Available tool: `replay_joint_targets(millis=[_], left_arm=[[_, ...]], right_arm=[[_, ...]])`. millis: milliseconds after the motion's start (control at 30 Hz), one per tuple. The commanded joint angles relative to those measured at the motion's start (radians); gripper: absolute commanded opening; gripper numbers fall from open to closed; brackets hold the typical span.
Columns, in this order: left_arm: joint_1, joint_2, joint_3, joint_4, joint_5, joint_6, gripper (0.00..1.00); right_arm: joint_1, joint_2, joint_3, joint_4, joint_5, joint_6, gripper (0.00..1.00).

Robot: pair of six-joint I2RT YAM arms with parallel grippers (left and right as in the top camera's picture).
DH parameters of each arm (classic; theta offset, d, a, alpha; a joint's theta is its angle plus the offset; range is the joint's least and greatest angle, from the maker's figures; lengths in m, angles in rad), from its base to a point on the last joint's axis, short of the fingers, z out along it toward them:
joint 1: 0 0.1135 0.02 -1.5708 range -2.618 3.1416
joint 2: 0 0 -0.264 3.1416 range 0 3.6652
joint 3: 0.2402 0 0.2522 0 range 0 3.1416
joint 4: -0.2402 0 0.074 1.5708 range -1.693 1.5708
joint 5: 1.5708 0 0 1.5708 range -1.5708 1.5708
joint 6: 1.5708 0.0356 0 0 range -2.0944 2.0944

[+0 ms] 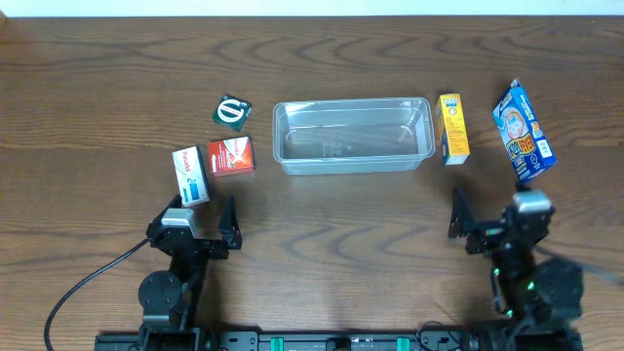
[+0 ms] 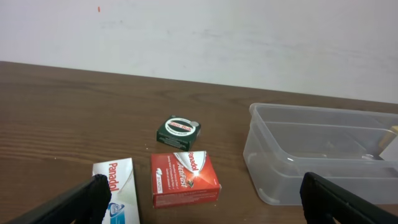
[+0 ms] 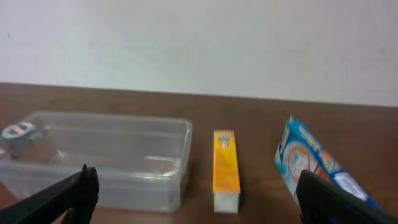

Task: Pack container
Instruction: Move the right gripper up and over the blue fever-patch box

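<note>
The clear plastic container (image 1: 353, 136) sits empty at the middle of the table; it also shows in the left wrist view (image 2: 323, 158) and the right wrist view (image 3: 99, 158). Left of it lie a green box (image 1: 231, 111), a red box (image 1: 231, 156) and a white Panadol box (image 1: 191, 175). Right of it lie a yellow box (image 1: 452, 128) and a blue box (image 1: 524, 131). My left gripper (image 1: 201, 226) is open and empty, near the white box (image 2: 118, 186). My right gripper (image 1: 492, 219) is open and empty, in front of the yellow box (image 3: 226, 168) and blue box (image 3: 314, 165).
The dark wood table (image 1: 97, 97) ends at a white wall at the back. A black cable (image 1: 88, 278) runs from the left arm toward the front left corner.
</note>
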Motion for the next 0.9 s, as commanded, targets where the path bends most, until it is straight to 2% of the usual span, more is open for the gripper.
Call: replay_joint_targets(millis=[0, 167, 267, 400, 567, 700, 867], left_arm=[[0.004, -0.007, -0.015, -0.036, 0.011, 0.01, 0.98], [0.004, -0.007, -0.015, -0.036, 0.011, 0.01, 0.98], [0.004, -0.007, -0.015, -0.036, 0.011, 0.01, 0.98], [0.004, -0.007, -0.015, -0.036, 0.011, 0.01, 0.98], [0.004, -0.007, -0.015, -0.036, 0.011, 0.01, 0.98], [0.004, -0.007, -0.015, -0.036, 0.011, 0.01, 0.98], [0.004, -0.007, -0.015, -0.036, 0.011, 0.01, 0.98]], right_arm=[[0.006, 0.19, 0.176, -0.053, -0.052, -0.004, 0.99], [0.006, 0.55, 0.546, -0.274, -0.129, -0.021, 0.99], [0.005, 0.765, 0.808, -0.469, -0.165, -0.06, 0.99], [0.005, 1.008, 1.121, -0.684, -0.234, -0.152, 0.99], [0.004, 1.225, 1.428, -0.879, -0.311, -0.217, 0.99], [-0.005, 1.316, 1.577, -0.986, -0.31, -0.217, 0.99], [-0.003, 1.324, 1.595, -1.014, -0.314, -0.209, 0.99]])
